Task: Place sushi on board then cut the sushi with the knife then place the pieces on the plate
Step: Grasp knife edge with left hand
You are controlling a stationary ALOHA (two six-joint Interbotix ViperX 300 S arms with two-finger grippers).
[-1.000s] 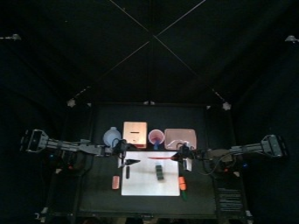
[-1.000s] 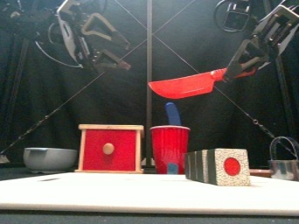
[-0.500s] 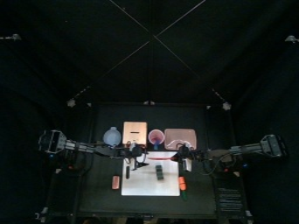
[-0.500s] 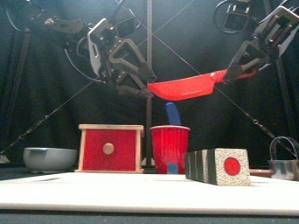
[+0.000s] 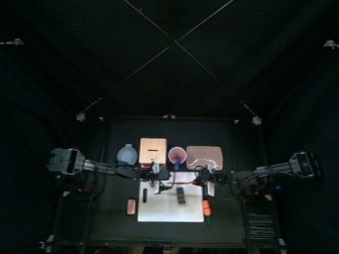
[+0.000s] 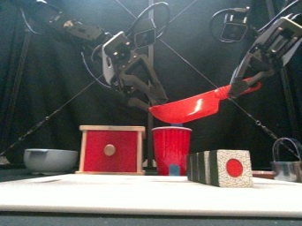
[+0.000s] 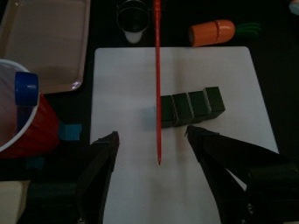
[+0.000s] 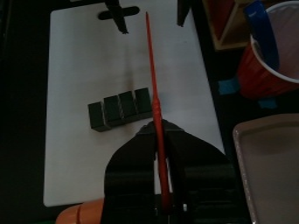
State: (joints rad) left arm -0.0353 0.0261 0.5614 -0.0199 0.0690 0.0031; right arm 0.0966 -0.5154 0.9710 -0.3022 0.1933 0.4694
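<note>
Right gripper clamped on red knife, held above 4-block sushi roll on white board. Left gripper jaws spread, either side of blade tip.

A robotics test booth; black curtains around a small black table; toy sushi as props.
</note>
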